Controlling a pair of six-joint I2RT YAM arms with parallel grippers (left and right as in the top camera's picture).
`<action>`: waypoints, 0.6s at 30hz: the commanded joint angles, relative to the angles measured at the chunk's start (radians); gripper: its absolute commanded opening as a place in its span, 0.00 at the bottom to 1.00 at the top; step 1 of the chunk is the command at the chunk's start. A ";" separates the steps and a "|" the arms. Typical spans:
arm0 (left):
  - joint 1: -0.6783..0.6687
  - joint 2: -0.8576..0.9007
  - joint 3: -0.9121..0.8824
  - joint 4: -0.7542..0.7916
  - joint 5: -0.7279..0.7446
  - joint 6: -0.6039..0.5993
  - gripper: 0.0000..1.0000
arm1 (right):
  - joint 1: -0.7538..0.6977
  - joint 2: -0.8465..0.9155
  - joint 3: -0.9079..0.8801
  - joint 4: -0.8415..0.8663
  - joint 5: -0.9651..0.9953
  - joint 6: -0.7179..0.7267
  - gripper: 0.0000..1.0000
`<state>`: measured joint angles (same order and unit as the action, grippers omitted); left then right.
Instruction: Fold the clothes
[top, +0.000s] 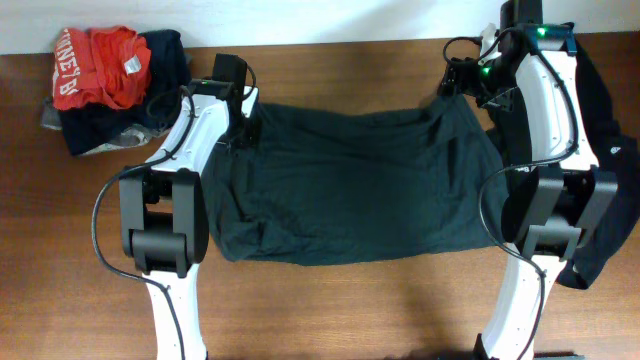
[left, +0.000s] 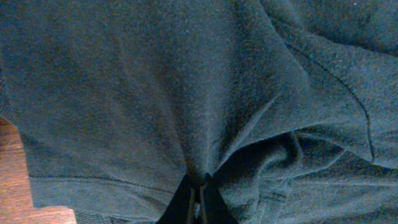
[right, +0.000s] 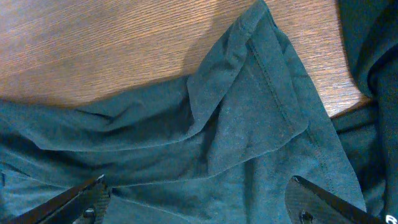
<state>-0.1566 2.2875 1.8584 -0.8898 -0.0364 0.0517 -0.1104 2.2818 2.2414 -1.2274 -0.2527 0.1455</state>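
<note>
From the overhead view, a dark T-shirt (top: 350, 190) lies spread across the middle of the wooden table (top: 350, 300), its long side running from one arm to the other. The left pincer (top: 243, 133) sits at the shirt's far left corner and the right pincer (top: 460, 90) at its far right corner. From this height I cannot tell how either pair of jaws stands. At the table's far left corner, well apart from the shirt, there is a heap. A red garment (top: 100, 65) with white lettering lies on top, a navy garment (top: 165, 60) is just beside it and a grey garment (top: 105, 142) is underneath. A second dark garment (top: 600, 110) hangs over the right edge, partly behind the right arm.

In the left wrist view, the dark T-shirt (left: 155, 93) fills almost the whole picture. The left pincer (left: 200, 194) shows at the bottom middle, its fingers pressed together on a pinch of the cloth. Creases fan out from that spot. A strip of table (left: 12, 180) shows at the lower left, past the shirt's hem.

In the right wrist view, the right pincer (right: 198, 185) is spread wide, one finger at the lower left and the other at the lower right. The dark T-shirt (right: 236, 124) lies rumpled between and beyond them, with a stitched edge running up to a point at the top. I cannot tell whether the fingers touch the cloth. Bare table (right: 93, 43) lies beyond, and the second dark garment (right: 373, 43) is at the upper right.
</note>
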 joint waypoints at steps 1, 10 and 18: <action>0.000 -0.010 -0.005 -0.009 -0.016 -0.003 0.01 | -0.001 -0.016 0.006 -0.003 0.002 -0.011 0.92; 0.000 -0.024 0.159 -0.175 -0.013 -0.045 0.01 | -0.001 -0.014 0.006 -0.008 0.002 -0.012 0.90; -0.001 -0.025 0.206 -0.189 -0.012 -0.063 0.01 | -0.001 0.014 -0.042 0.005 0.002 -0.032 0.81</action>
<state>-0.1570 2.2871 2.0499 -1.0760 -0.0418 0.0059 -0.1104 2.2818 2.2257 -1.2266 -0.2527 0.1303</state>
